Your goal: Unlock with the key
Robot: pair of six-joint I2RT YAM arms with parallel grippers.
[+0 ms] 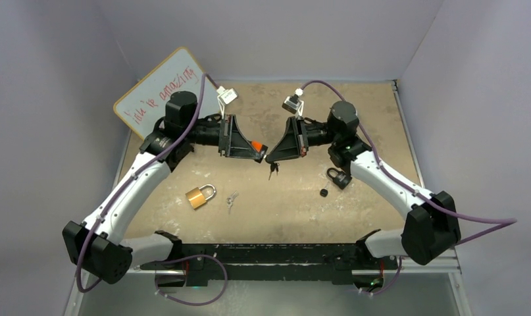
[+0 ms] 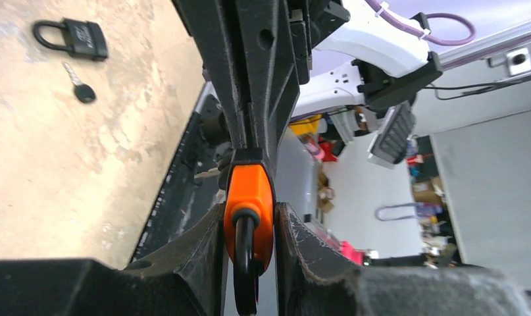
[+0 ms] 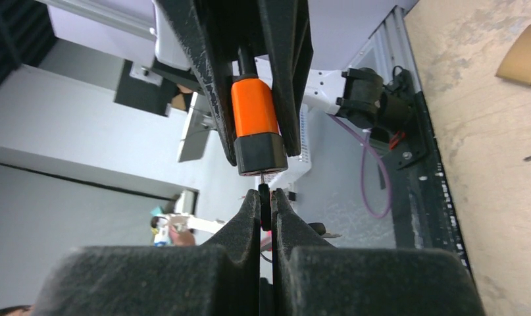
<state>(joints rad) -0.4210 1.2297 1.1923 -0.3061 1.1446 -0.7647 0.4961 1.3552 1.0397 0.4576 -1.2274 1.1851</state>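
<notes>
Noted orange padlock [image 1: 255,145] with black cap at its keyway end and black shackle [image 2: 244,263]. It sat off the table at centre of the top view, roughly level, cap toward frame right, pinched in the left gripper [image 2: 251,209]. The key [image 3: 264,209] was dark and edge-on, clamped in the right gripper [image 3: 264,196], its tip at the cap. Depth of insertion was unclear. A second key [image 1: 272,172] hung beneath.
</notes>
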